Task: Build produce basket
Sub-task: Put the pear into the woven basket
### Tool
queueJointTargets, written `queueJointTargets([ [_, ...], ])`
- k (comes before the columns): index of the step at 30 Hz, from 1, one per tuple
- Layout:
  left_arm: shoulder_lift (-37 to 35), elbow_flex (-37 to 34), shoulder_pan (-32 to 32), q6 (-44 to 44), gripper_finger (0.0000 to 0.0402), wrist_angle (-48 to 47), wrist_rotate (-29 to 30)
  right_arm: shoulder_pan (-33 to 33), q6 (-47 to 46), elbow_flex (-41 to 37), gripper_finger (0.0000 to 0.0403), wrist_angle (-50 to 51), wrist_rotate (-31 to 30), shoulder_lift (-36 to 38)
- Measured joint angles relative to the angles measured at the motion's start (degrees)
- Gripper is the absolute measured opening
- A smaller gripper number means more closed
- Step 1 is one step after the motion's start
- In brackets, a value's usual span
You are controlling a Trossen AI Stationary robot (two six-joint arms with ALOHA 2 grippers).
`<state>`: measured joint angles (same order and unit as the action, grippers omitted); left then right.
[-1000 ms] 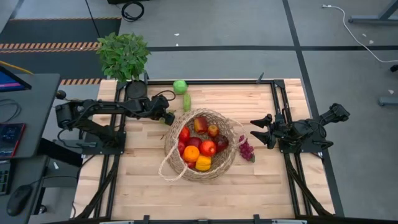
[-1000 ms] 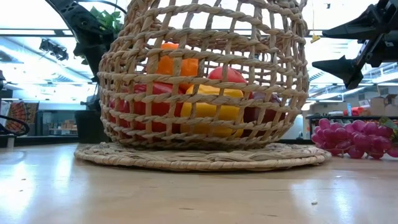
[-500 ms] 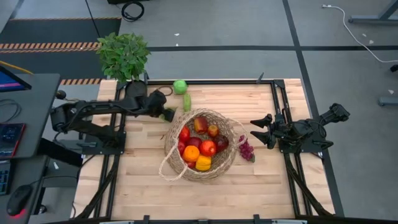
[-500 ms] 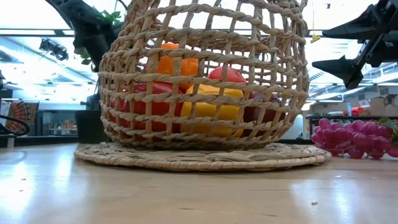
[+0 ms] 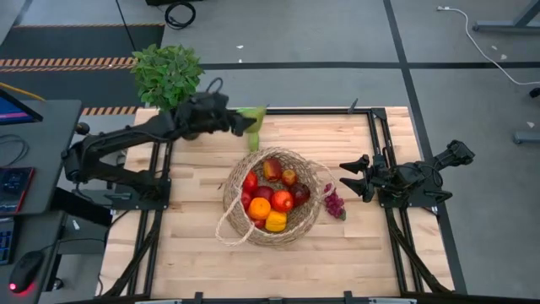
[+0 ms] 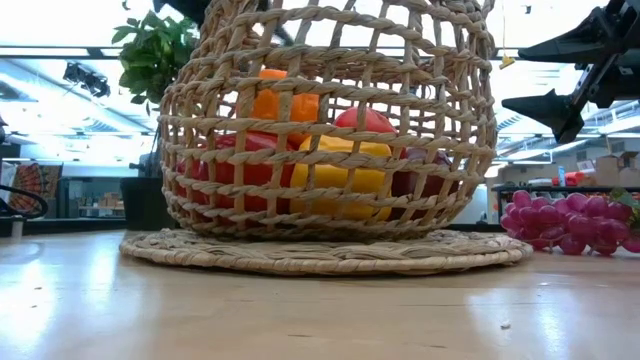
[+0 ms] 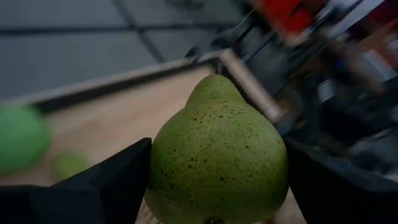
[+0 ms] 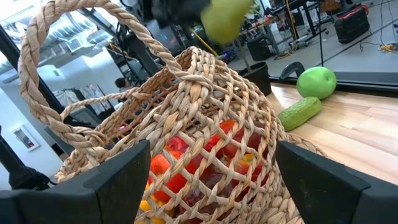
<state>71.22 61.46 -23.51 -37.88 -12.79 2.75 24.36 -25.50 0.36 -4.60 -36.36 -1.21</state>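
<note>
My left gripper is raised above the table's far edge, behind the basket, and is shut on a green speckled pear. The pear also shows in the high view. The tan wicker basket stands on its flat base at the table's middle. It holds red, orange and yellow produce. A purple grape bunch lies on the table right of the basket. My right gripper hovers open beside the grapes, touching nothing. My left gripper pinches the pear's wide lower body between its two fingers, one on each side. The pear's narrow end points away from the wrist. The pear is lifted clear of the table.
A green apple and a small green cucumber lie on the table behind the basket; the cucumber also shows in the high view. A potted leafy plant stands at the far left corner. The basket's loop handle lies toward the near edge.
My left gripper has risen from beside the basket's left side and swung toward the table's far edge with the pear, which is now high above the table.
</note>
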Motion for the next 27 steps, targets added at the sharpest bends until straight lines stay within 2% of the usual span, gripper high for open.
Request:
queueJointTargets([
  [5, 0.00, 6.54, 0.00, 1.06, 0.0336, 1.78, -1.13, -0.02, -0.01, 0.00, 0.0348, 0.00, 0.00, 0.00],
  [12, 0.02, 12.32, 0.04, 0.39, 0.0336, 5.78, -9.37, -0.02, -0.01, 0.00, 0.0348, 0.01, 0.00, 0.00],
  [18, 0.02, 15.05, -0.02, -2.28, 0.0336, 10.86, -11.46, 0.00, -0.01, 0.00, 0.0348, 0.00, 0.00, 0.00],
  [27, 0.02, 15.21, -0.07, -6.39, 0.0337, 26.07, -12.19, 0.00, -0.02, 0.00, 0.0348, 0.00, 0.00, 0.00],
])
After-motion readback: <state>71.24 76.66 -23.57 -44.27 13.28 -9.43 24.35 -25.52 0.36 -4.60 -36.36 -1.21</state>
